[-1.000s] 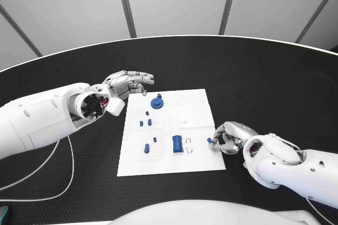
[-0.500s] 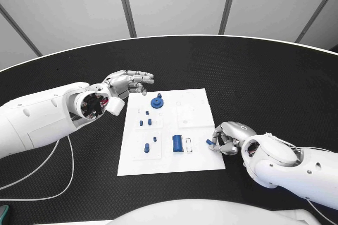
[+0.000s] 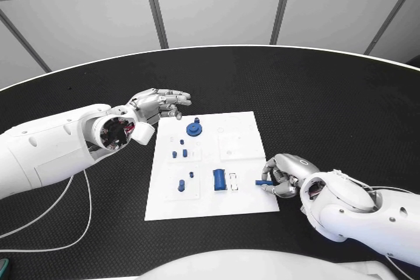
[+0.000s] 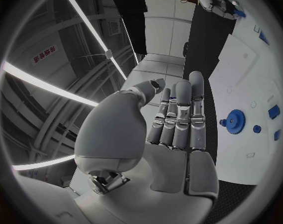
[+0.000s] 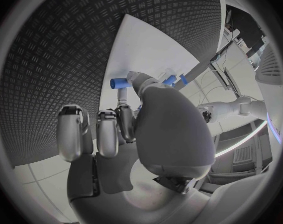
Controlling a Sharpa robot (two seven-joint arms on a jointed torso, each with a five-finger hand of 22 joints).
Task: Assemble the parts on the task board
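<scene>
- Blue, a small peg was pinched in the fingertips of the right hand at the right edge of the task board, near that edge's near end; the right wrist view showed the same peg sticking out past the fingers.
- Compared with half a second and a second earlier, the peg had turned from a stubby tilted pose to lying roughly level, pointing in over the board, and the hand had stayed nearly in place over the board's right edge.
- That suggested the hand was reorienting the peg for insertion, probably into one of the board's sockets; which socket could not be told.
- White and idle, the left arm had not moved: the left hand hovered off the board's far left corner, fingers straight and apart, grasping nothing.
- On the board, the blue gear near the far edge, the blue block and the smaller pegs lay unchanged.
- Assembly seemed at an early stage, with several parts loose.
</scene>
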